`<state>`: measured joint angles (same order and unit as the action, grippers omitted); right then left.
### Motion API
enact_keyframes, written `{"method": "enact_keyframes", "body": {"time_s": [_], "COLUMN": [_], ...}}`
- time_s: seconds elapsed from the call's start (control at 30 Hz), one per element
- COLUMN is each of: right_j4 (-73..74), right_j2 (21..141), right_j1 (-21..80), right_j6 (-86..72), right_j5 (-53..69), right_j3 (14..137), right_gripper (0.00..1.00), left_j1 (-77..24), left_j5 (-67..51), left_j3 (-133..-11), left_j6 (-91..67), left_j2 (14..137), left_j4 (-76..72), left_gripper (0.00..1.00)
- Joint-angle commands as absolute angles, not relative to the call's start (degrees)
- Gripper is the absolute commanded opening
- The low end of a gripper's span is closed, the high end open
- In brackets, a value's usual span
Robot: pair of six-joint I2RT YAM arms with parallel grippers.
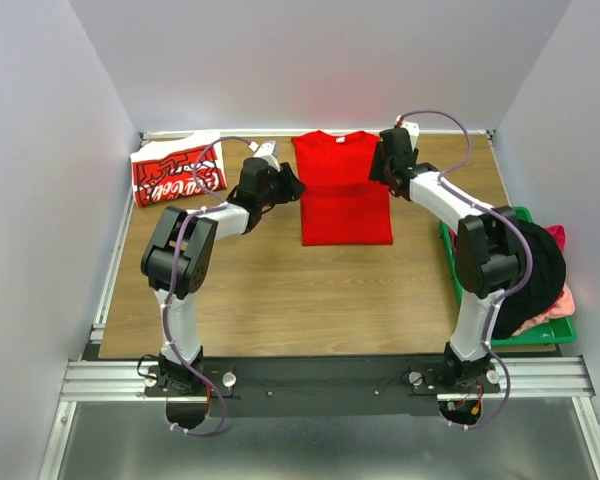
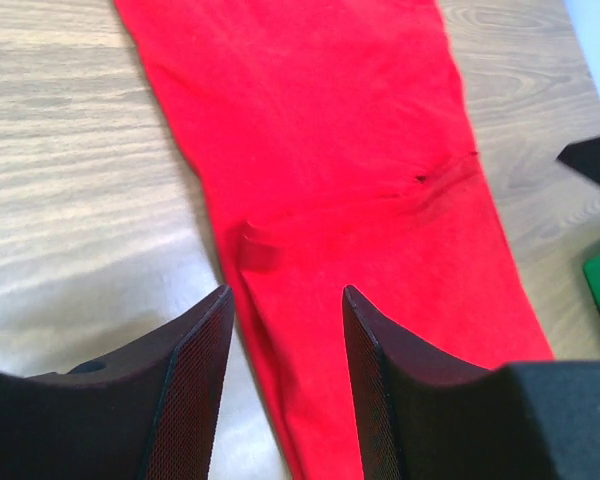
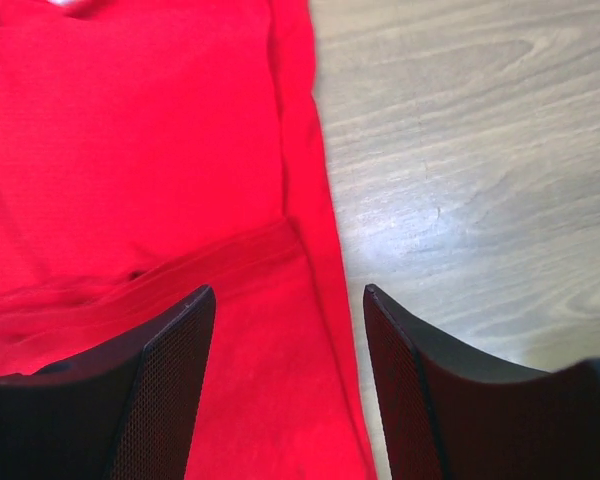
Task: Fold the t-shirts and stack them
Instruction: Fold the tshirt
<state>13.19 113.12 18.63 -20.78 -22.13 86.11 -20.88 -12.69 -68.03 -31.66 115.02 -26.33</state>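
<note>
The wooden worktop (image 1: 280, 290) carries everything. At its right edge stands a green crate (image 1: 570, 330) heaped with dark and pink clothes (image 1: 535, 265). I cannot tell whether those also wait for folding.

In the middle of the far half lies the plain red t-shirt (image 1: 342, 190), collar toward the back wall. Its sides are turned in, so it makes a narrow strip, and the lower part is laid up over the body. The hem forms a crosswise ridge about halfway along. To my eye that is a fold partly made, since the piece is longer than a finished packet would be.

In the far left corner, well apart from it, sits the white t-shirt with a red print and white lettering (image 1: 175, 170), already a compact folded bundle.

The left gripper (image 2: 285, 292) hangs over the plain shirt's left edge near the ridge. Its jaws are spread and nothing is between them. The right gripper (image 3: 288, 292) is over the right edge, also spread and empty, with the cloth lying flat beneath.

I'd judge one shirt folded and the second midway. It needs at least one more fold, then stacking with the lettered one.
</note>
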Motion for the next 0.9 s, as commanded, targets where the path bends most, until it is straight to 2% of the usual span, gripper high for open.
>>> {"method": "enact_keyframes", "body": {"time_s": [0.0,0.4,0.87], "right_j4": [13.0,13.0,12.8], "right_j2": [106.8,96.3,96.3], "right_j1": [18.5,18.5,18.5], "right_j6": [-19.6,-25.4,-28.5], "right_j5": [-19.0,-14.0,-12.3], "right_j3": [82.5,62.3,54.5], "right_gripper": [0.68,0.67,0.50], "left_j1": [-22.1,-26.9,-29.4], "left_j5": [-11.2,-10.4,-8.5], "left_j3": [-64.2,-51.2,-46.3], "left_j6": [-29.3,-30.8,-32.3], "left_j2": [110.7,104.9,102.0], "left_j4": [-24.8,-24.9,-24.9], "left_gripper": [0.56,0.55,0.53]}}
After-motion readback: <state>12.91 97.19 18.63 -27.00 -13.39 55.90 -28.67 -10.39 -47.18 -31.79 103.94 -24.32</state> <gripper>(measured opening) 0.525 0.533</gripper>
